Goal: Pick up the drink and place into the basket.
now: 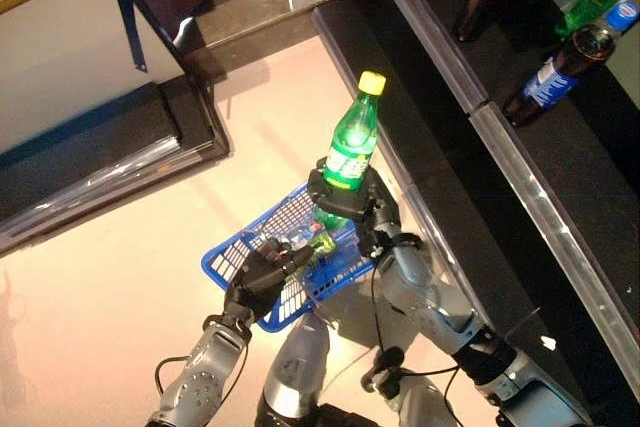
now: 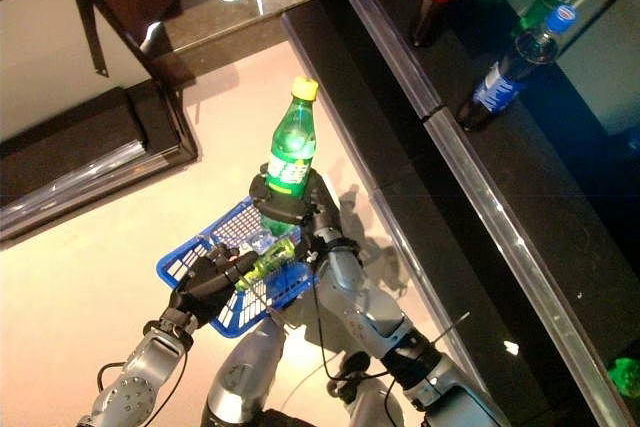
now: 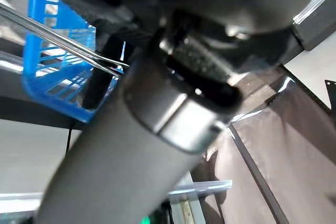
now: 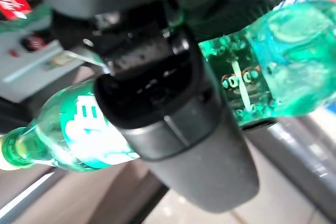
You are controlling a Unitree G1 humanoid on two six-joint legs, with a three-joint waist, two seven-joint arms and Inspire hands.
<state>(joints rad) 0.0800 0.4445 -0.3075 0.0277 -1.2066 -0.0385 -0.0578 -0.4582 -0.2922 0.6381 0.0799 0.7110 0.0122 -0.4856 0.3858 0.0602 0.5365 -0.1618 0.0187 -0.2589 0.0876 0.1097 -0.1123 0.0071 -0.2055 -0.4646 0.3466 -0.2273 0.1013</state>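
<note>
R hand (image 1: pixel 345 202) curled, L hand (image 1: pixel 262 272) gripping.

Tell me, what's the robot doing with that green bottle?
The robot's right hand has its fingers wrapped around a green drink bottle with a yellow cap, holding it upright just above a blue basket. Its left hand grips the basket and holds it up off the floor. Something small and green already lies inside. More bottles stand on the dark shelf to the robot's right. The drink is not in the basket yet.
</note>
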